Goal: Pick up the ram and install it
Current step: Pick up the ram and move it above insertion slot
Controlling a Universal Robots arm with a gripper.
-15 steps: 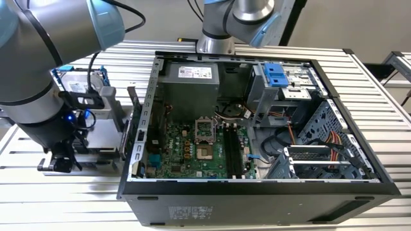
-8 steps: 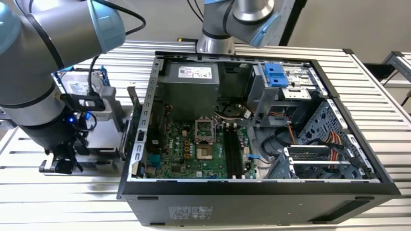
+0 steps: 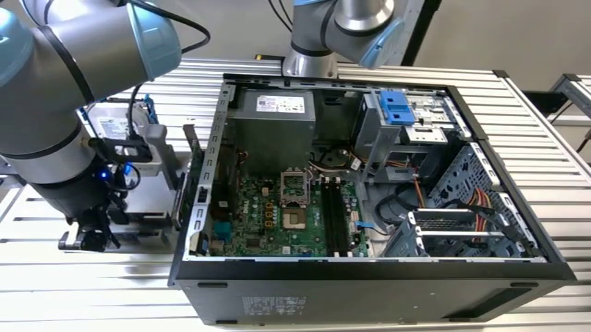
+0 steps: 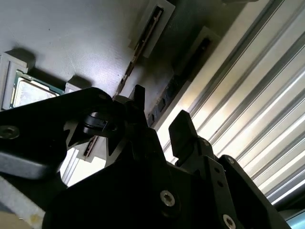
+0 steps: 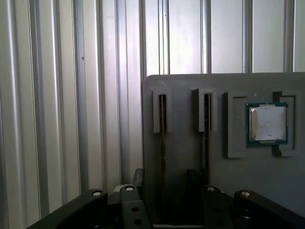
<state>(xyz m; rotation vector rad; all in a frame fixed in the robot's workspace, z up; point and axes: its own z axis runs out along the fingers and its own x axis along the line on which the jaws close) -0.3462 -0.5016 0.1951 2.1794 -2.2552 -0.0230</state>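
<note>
On ribbed table [image 5: 57,95], ram [image 5: 162,124] stands edgewise, length running into spread gripper [image 5: 165,173].

No text legible to us. White label [image 3: 279,104] on the power supply [image 3: 270,128] at the computer case's [image 3: 388,294] far edge: print unreadable. Sticker [image 3: 274,304] on the case's near outer wall and label [image 3: 113,128] on the hard drive [image 3: 124,114]: likewise.

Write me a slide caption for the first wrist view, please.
Open tool lined up over a ram stick standing edge-on in a grey holder, CPU chip alongside, on a ribbed metal table.
</note>
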